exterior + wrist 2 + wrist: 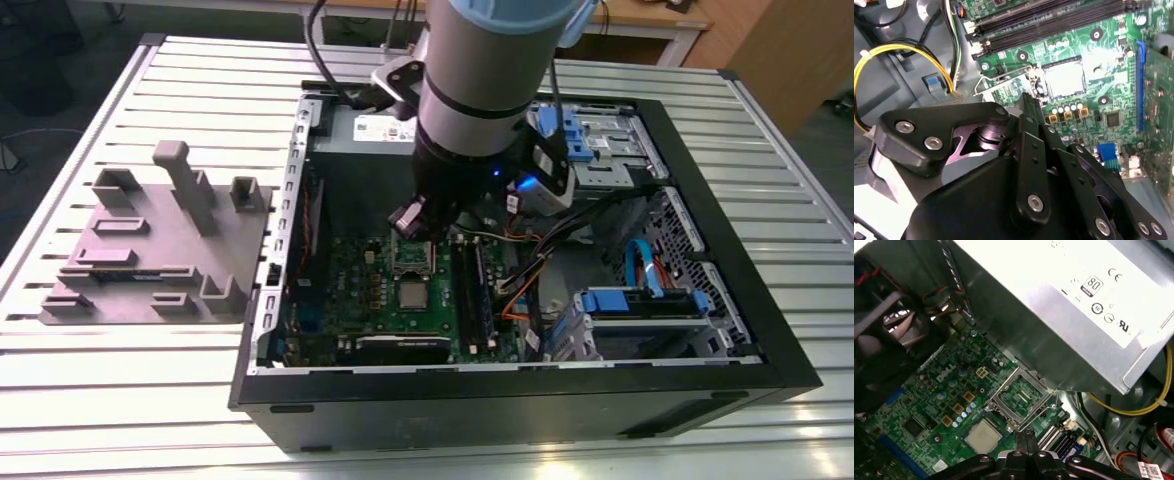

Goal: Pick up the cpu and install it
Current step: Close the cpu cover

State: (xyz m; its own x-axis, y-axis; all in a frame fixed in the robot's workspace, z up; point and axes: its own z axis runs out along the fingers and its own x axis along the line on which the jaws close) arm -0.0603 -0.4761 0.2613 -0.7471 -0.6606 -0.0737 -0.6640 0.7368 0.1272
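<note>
The cpu (411, 295) (983, 435) (1064, 80) is a small silver square lying flat on the green motherboard (358, 290) inside the open computer case. A hollow metal socket frame (411, 258) (1021, 397) (1001, 85) sits right beside it. My gripper (411, 232) (1027, 436) (1026, 100) hangs over the board by the frame, a short way from the cpu and not touching it. In both wrist views its black fingers are pressed together with nothing between them.
A large grey box with a white label (1094, 305) (380, 130) stands close behind the frame. Yellow cables (884, 55) and black memory slots (1054, 25) flank the gripper. Blue drive bays (641, 300) fill the case's right in the exterior view. A grey fixture (160, 250) sits on the slatted table.
</note>
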